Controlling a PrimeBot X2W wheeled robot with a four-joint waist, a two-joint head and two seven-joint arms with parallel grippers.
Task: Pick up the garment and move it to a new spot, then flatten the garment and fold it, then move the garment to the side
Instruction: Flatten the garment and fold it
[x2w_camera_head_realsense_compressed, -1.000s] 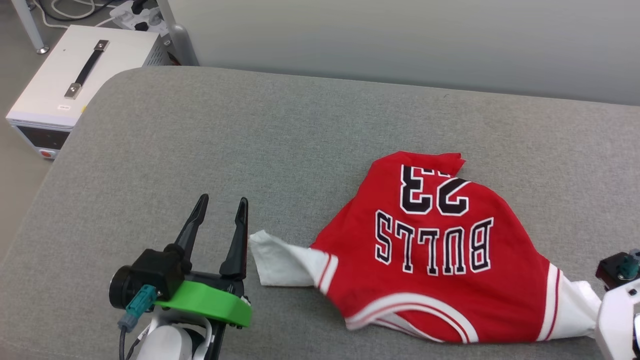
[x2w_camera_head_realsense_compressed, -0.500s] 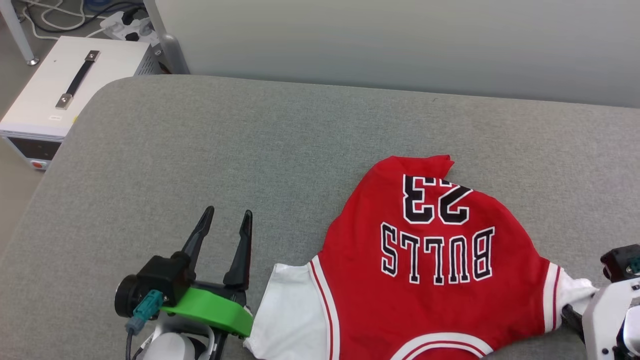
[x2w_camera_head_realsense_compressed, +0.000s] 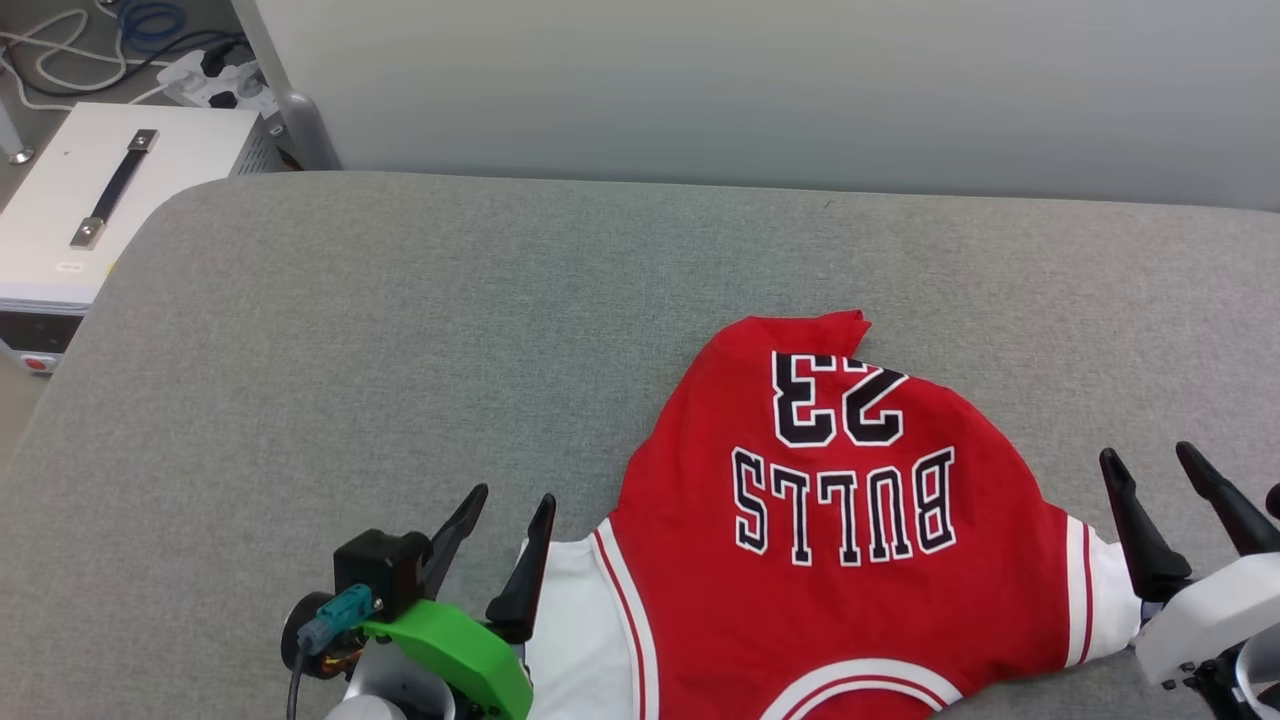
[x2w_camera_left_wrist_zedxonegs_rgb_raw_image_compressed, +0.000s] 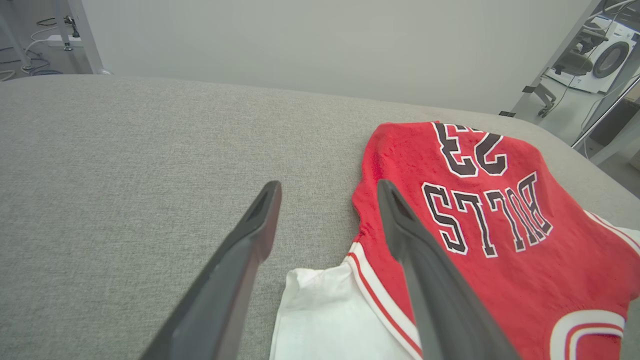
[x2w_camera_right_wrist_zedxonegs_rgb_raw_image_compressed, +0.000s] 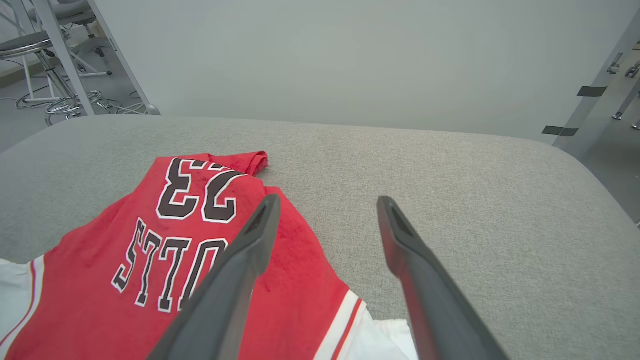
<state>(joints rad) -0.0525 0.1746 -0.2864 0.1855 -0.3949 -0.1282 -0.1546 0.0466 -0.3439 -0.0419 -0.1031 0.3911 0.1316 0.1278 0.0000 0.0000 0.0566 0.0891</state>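
The garment (x2w_camera_head_realsense_compressed: 830, 520), a red jersey with white sleeves and black "BULLS 23" print, lies spread on the grey padded surface (x2w_camera_head_realsense_compressed: 400, 330), collar toward me. It also shows in the left wrist view as the garment (x2w_camera_left_wrist_zedxonegs_rgb_raw_image_compressed: 490, 225) and in the right wrist view as the garment (x2w_camera_right_wrist_zedxonegs_rgb_raw_image_compressed: 165, 250). My left gripper (x2w_camera_head_realsense_compressed: 512, 498) stands open just above the edge of its left white sleeve, nothing between the fingers. My right gripper (x2w_camera_head_realsense_compressed: 1145, 455) is open beside the right white sleeve, holding nothing.
A white box (x2w_camera_head_realsense_compressed: 90, 210) with a black handle stands on the floor past the surface's left edge, with cables and a power strip (x2w_camera_head_realsense_compressed: 210, 80) behind it. A pale wall (x2w_camera_head_realsense_compressed: 760, 90) runs along the far edge. Bare grey surface stretches left of the jersey.
The right gripper has opened, let go of the right sleeve and risen into view. The left sleeve now lies spread flat. The head camera has shifted, so the whole scene sits differently.
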